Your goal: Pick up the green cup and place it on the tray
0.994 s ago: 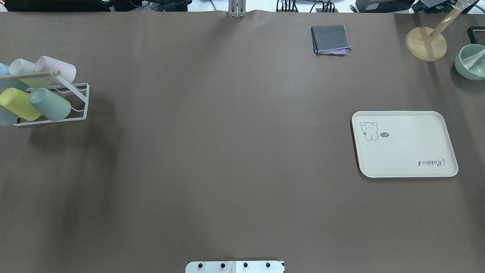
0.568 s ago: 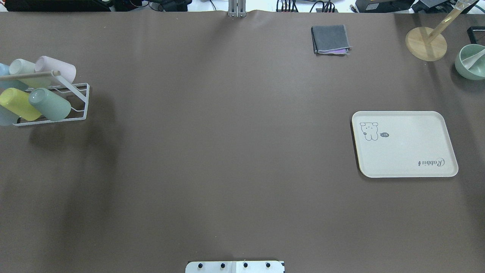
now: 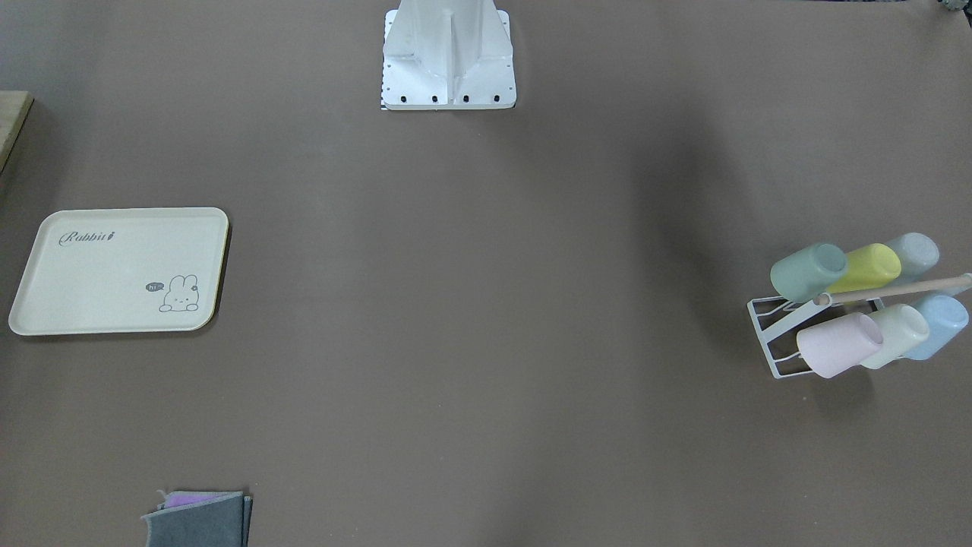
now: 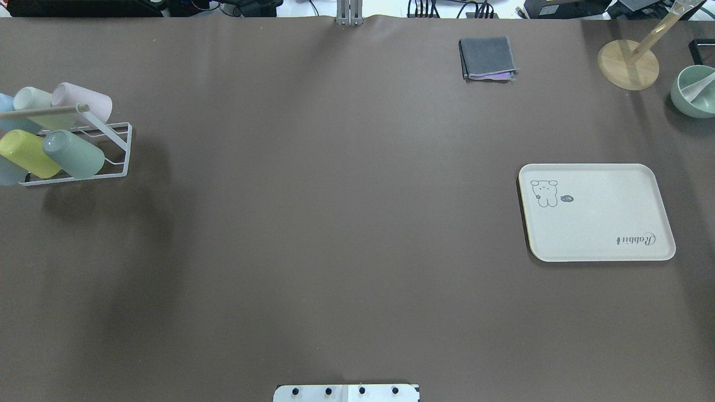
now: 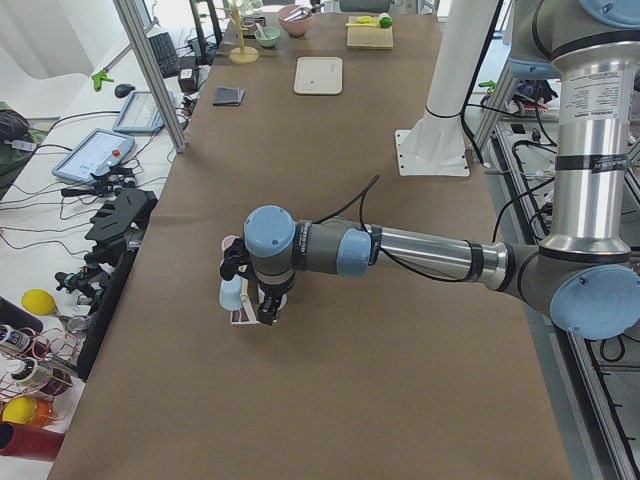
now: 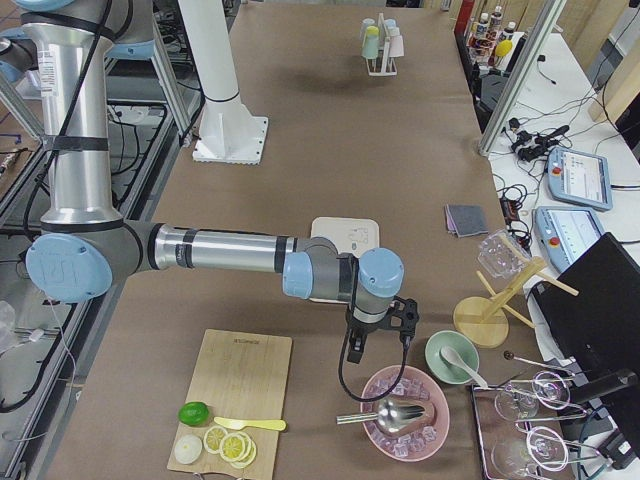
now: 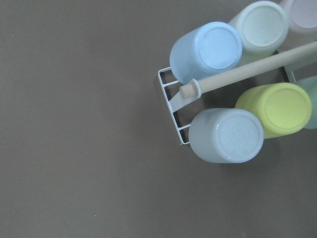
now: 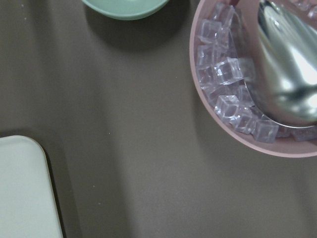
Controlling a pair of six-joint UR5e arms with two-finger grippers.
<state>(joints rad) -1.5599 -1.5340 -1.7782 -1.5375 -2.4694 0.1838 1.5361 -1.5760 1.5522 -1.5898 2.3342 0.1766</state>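
While the green cup [image 4: 73, 154] lay tilted on the white wire rack [image 4: 119, 149] at the left edge of the overhead view, you could see its base turned toward the upper left of the frame. The yellow cup [image 4: 25, 152] touched it on the left, and the pink cup [image 4: 84, 101] sat in the row beyond the wooden bar [image 4: 42, 111]. The tray [image 4: 603, 223] lay flat on the brown table [image 4: 335, 223], well apart from the cup, at the right of that view. Seen from the table's left end, your left gripper [image 5: 264, 305] hung over the rack, fingers pointing down. Seen from the right end, your right gripper [image 6: 372, 345] hung between the tray and the pink bowl of ice [image 6: 405, 415], near the green bowl [image 6: 450, 358]. Both pairs of fingers stood wide open.
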